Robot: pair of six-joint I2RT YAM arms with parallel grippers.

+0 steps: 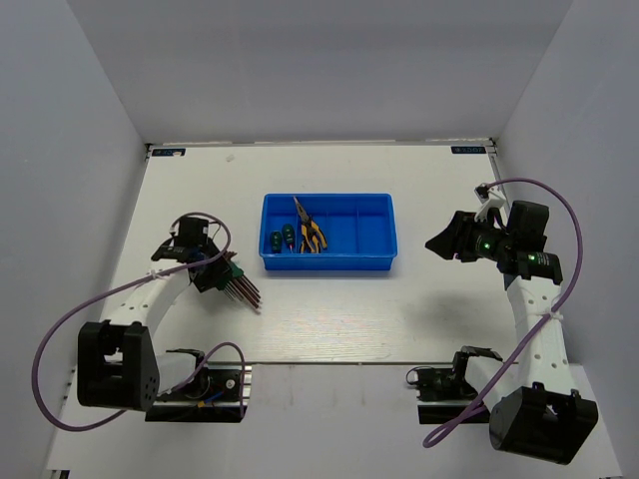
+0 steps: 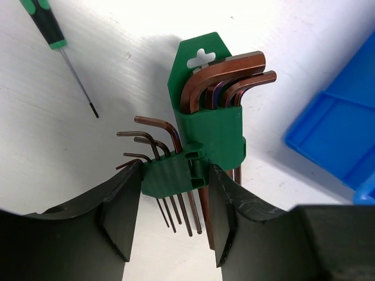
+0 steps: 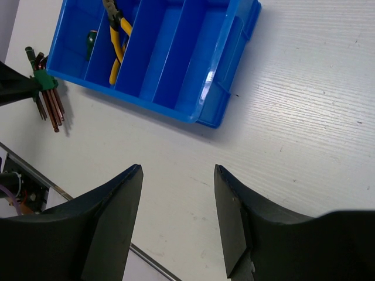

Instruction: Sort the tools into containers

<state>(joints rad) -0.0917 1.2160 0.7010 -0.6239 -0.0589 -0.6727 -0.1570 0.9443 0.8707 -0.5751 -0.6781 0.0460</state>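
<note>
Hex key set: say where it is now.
In the top view, the hex key set lies at the left, gripped by the left pincer, off the blue tray's near-left corner.

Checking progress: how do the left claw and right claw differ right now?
The left claw grips the hex key set; the right claw is open and empty. The left claw sits left of the blue tray, the right claw to its right. Both are black, two-fingered.

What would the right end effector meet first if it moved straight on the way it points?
Likely bare table just short of the blue tray; nothing lies between. Depth is unclear, so the tray's end wall might come first.
</note>
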